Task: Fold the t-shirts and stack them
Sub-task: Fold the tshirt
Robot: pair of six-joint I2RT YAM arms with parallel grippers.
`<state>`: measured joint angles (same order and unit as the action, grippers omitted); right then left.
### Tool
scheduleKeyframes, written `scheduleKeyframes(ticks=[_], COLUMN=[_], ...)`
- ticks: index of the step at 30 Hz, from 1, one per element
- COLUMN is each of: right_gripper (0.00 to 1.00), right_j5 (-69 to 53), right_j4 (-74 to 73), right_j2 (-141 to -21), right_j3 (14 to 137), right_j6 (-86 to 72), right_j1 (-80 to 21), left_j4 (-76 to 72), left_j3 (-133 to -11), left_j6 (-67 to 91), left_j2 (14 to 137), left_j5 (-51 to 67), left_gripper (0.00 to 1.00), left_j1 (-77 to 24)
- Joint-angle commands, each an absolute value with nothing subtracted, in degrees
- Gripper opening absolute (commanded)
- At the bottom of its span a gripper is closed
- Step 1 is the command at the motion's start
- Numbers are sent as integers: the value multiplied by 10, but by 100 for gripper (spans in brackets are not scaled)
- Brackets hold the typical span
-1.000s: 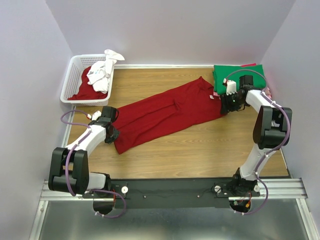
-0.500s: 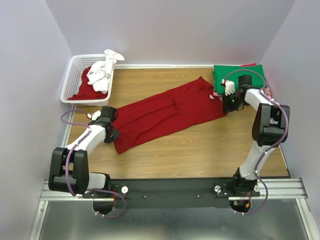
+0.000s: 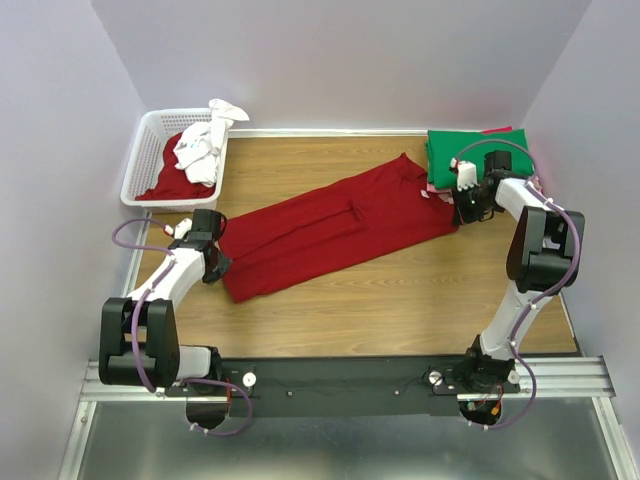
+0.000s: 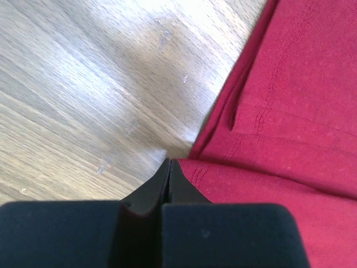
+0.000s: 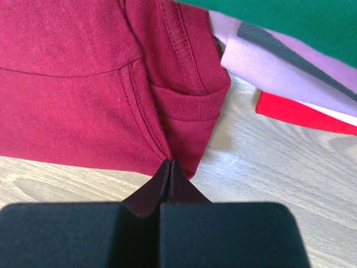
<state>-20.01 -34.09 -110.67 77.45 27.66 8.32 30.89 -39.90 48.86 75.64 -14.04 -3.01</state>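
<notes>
A dark red t-shirt (image 3: 330, 225) lies on the wooden table, folded into a long strip that runs diagonally from lower left to upper right. My left gripper (image 3: 218, 265) is shut on the middle of its left hem end, the tips (image 4: 169, 163) pinching the cloth edge. My right gripper (image 3: 462, 213) is shut on the upper-right end, the tips (image 5: 169, 163) closed on the edge below the sleeve (image 5: 189, 106). A stack of folded t-shirts (image 3: 470, 150) sits at the back right, green on top (image 5: 290, 17), with pink (image 5: 279, 67) and red (image 5: 301, 114) beneath.
A white lattice basket (image 3: 140, 165) stands at the back left, holding a white t-shirt (image 3: 200, 150) and a red one (image 3: 165, 182). Purple walls enclose the table on three sides. Bare wood (image 3: 400, 300) lies in front of the shirt.
My right gripper has closed on the shirt's upper-right end and shifted slightly right. My left gripper has pulled the hem end to the left, drawing the strip straighter.
</notes>
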Motion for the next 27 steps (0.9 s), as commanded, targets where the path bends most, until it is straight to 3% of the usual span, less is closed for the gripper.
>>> scheduleKeyframes(ticks=[1, 27], right_gripper=[0, 0], right_j5=[-175, -213], right_j4=[-345, -345], right_j2=[-1101, -1099], right_j3=[793, 787], right_j6=[283, 287], right_j1=[93, 94], left_j4=[309, 298], left_j3=[-418, -463], left_j6=[471, 348], left_j2=[757, 729], left_j5=[-158, -84], left_gripper=[0, 2], left_j1=[-18, -10])
